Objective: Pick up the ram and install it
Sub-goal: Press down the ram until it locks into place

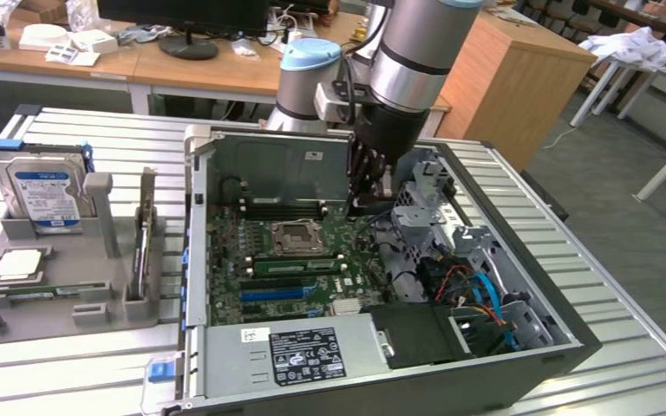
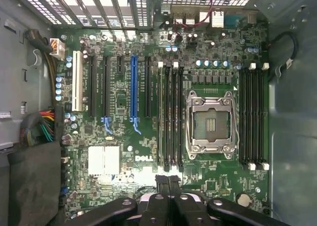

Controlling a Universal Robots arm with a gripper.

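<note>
I am keeping nothing between my fingers: my gripper (image 2: 168,183) is closing fully, the two fingertips (image 2: 162,182) pressing against each other with no gap and nothing showing between them. I am hanging inside the open case (image 1: 564,345), above the board (image 2: 124,137), and as far as the wrist view tells I am touching none of it. My fingertips are lining up with the bank of slots (image 2: 171,117) just beside the socket (image 2: 209,118), near that bank's end. The ram (image 1: 292,264) is sitting level in that bank as a green stick, between the socket and the blue slot (image 1: 270,295). On the exterior view's left a grey holder (image 1: 100,208) is carrying a drive (image 1: 44,195). A thin board (image 1: 145,247) is standing on edge in the holder, and I cannot tell what it is.
</note>
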